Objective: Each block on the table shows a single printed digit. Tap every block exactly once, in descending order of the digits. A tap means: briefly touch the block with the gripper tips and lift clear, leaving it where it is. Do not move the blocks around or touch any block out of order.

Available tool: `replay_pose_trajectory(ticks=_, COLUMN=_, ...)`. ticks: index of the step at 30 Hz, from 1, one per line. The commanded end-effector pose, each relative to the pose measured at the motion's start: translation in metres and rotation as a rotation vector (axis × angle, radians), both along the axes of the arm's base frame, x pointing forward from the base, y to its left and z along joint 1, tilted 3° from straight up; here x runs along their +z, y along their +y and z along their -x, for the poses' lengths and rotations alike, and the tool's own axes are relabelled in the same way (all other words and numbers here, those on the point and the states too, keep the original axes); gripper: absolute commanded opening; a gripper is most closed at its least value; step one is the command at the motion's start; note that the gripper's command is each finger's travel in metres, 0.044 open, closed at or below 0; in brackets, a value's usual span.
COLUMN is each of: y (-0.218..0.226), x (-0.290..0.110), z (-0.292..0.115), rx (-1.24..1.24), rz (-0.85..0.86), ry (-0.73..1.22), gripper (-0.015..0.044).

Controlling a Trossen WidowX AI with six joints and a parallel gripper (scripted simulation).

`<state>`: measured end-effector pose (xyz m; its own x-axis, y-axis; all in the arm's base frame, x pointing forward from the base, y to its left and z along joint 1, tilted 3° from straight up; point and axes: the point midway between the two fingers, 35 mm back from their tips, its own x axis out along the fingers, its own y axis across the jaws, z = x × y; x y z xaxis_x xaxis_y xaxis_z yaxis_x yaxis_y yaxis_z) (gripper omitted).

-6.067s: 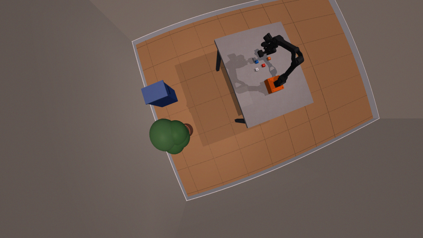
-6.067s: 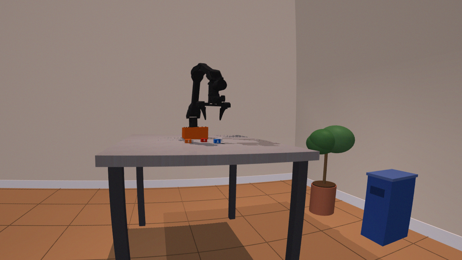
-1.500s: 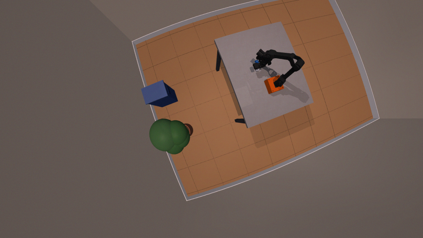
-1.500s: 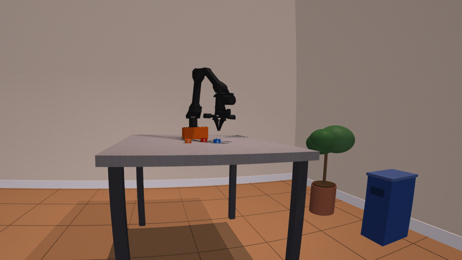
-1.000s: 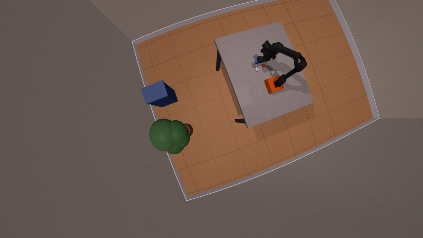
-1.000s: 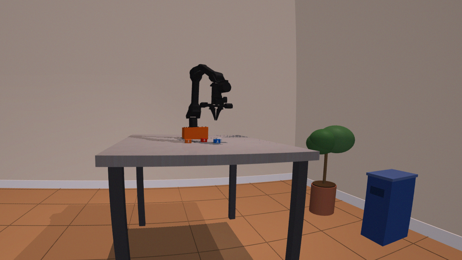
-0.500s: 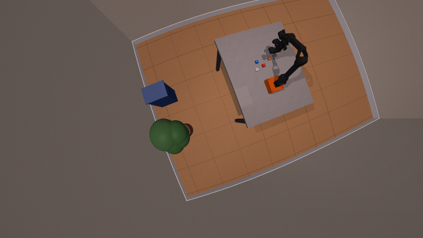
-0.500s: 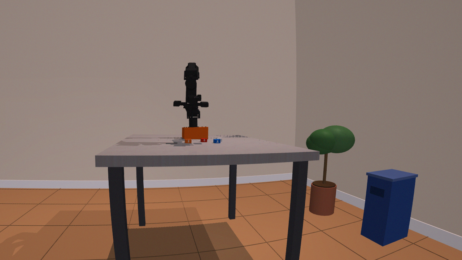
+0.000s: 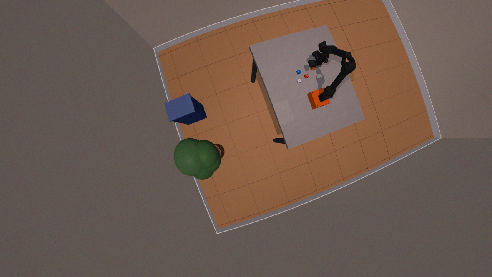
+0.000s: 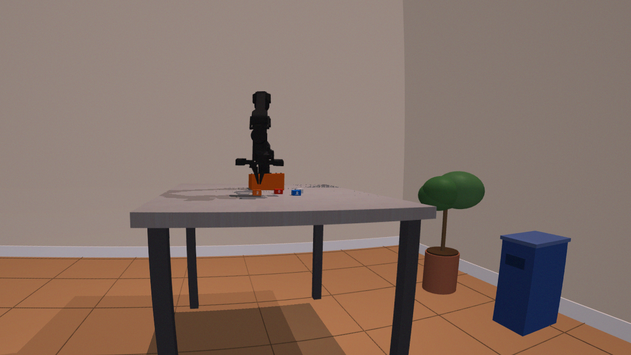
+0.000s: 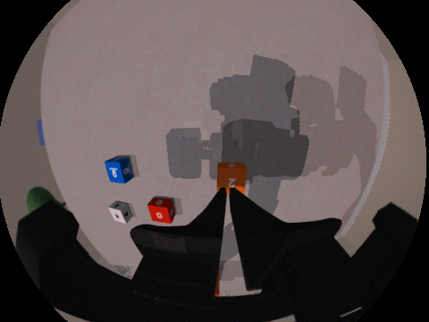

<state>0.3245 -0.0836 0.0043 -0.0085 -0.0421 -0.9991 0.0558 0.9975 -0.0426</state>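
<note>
Each of the four small cubes on the grey table (image 10: 185, 211) carries a printed digit; the red cube (image 11: 161, 209) reads as a 0 and the orange cube as a 2, while the small blue cube (image 11: 120, 170) and white cube (image 11: 120, 213) are harder to read. The black arm rises from its orange base block (image 9: 313, 100), folds over and points the black gripper (image 10: 259, 180) straight down above the orange cube, apart from it, fingers pressed together on nothing.
</note>
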Motion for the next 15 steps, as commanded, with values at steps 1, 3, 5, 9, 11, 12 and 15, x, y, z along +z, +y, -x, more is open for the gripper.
replay_pose_trajectory(ticks=1, y=0.0, x=-0.003, z=0.0, rx=0.005, rz=0.002, ry=-0.003, gripper=0.002)
replay_pose_trajectory(ticks=3, y=-0.001, x=-0.006, z=0.0, rx=0.005, rz=0.002, ry=-0.003, gripper=0.002)
replay_pose_trajectory(ticks=5, y=-0.001, x=-0.009, z=0.0, rx=0.005, rz=0.002, ry=-0.003, gripper=0.002)
replay_pose_trajectory(ticks=9, y=-0.001, x=-0.016, z=0.0, rx=0.005, rz=0.002, ry=-0.003, gripper=0.002)
replay_pose_trajectory(ticks=11, y=-0.001, x=-0.019, z=0.0, rx=0.005, rz=0.002, ry=-0.003, gripper=0.002)
replay_pose_trajectory(ticks=12, y=-0.001, x=-0.021, z=0.0, rx=0.005, rz=0.002, ry=-0.003, gripper=0.002)
replay_pose_trajectory(ticks=15, y=-0.001, x=-0.025, z=0.0, rx=0.005, rz=0.002, ry=-0.003, gripper=0.002)
